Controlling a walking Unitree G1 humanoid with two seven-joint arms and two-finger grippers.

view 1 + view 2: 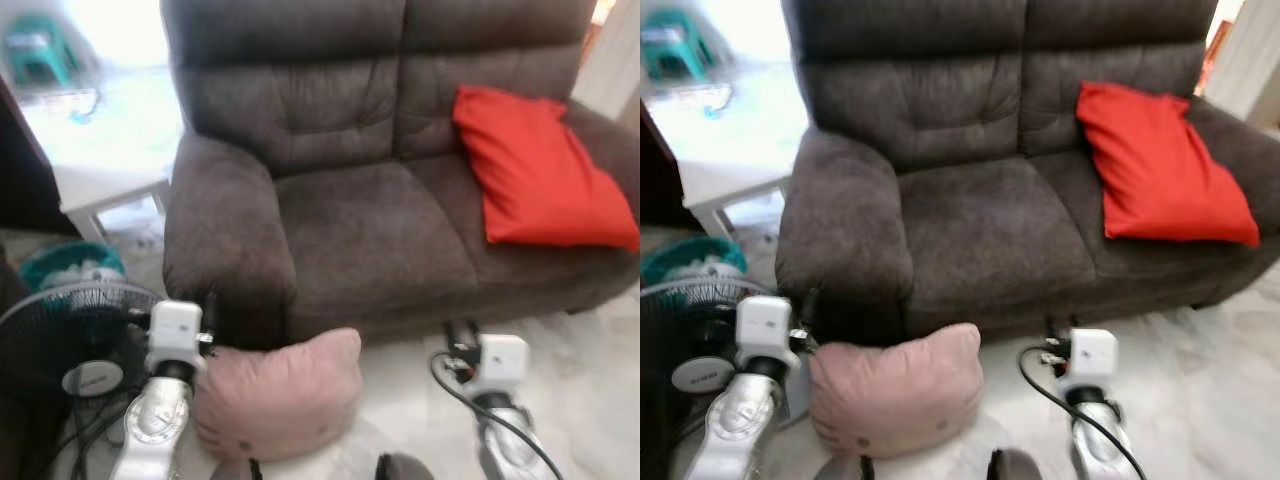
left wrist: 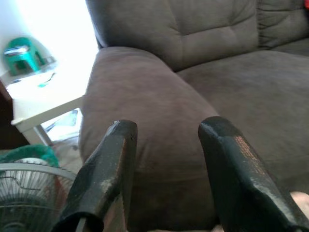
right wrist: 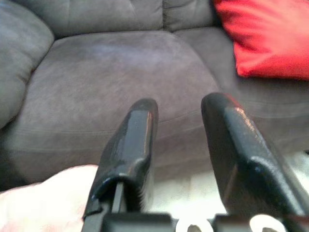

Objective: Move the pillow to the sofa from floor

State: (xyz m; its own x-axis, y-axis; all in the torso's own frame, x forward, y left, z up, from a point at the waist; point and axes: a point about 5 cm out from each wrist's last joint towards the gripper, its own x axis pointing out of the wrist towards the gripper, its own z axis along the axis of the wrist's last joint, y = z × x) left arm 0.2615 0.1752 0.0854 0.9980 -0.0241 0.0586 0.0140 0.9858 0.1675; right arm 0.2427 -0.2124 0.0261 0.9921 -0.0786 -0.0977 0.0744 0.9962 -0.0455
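Two arms reached forward in the head views, flanking a pink pillow (image 1: 277,395) on the floor against the grey sofa (image 1: 370,230), where a red cushion (image 1: 540,170) leaned. Each wrist view showed empty jaws parted: left gripper (image 2: 166,130) facing the armrest, right gripper (image 3: 179,108) facing the seat.

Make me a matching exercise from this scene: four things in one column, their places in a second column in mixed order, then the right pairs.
Things:
1. pink pillow
2. red pillow
3. fan
4. white table

Places:
A. on the sofa seat, at the robot's right end
B. on the floor beside the robot's left arm
C. beyond the sofa's left armrest
D. on the floor against the sofa front, between the two arms

Pairs: 1-D, 2-A, 3-B, 4-C
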